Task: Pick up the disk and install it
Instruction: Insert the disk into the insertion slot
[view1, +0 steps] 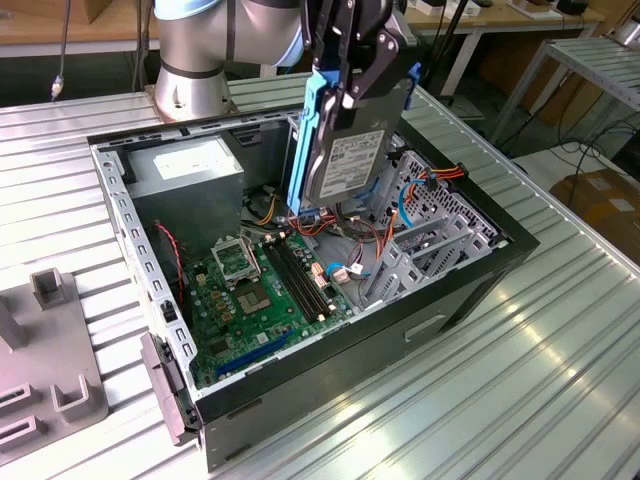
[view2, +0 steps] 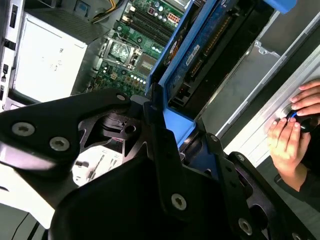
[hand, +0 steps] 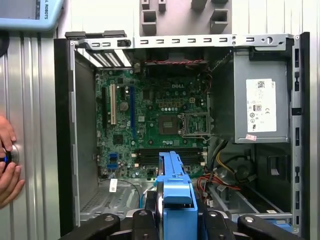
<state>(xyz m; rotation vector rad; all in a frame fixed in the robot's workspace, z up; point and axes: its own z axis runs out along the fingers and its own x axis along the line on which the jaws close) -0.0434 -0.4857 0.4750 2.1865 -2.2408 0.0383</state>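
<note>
The disk (view1: 345, 160), a silver and black hard drive with a white label and blue side rails, hangs on edge above the open computer case (view1: 470, 300). My gripper (view1: 350, 75) is shut on its upper end, black fingers clamped over the blue rail. In the second wrist view the disk (view2: 200, 55) shows its underside, and its blue rail (view2: 175, 122) sits between the black fingers. In the first wrist view the blue rail (hand: 175, 195) stands over the green motherboard (hand: 155, 130). The grey drive cage (view1: 430, 245) lies in the case just below the disk, toward the exterior view's right.
A grey power-supply box (view1: 185, 170) with a white label fills the case's back corner. Loose cables (view1: 350, 270) cross beside the cage. A grey fixture (view1: 45, 370) sits on the table at the exterior view's left. A person's hands (view2: 292, 132) rest on a knob outside the case.
</note>
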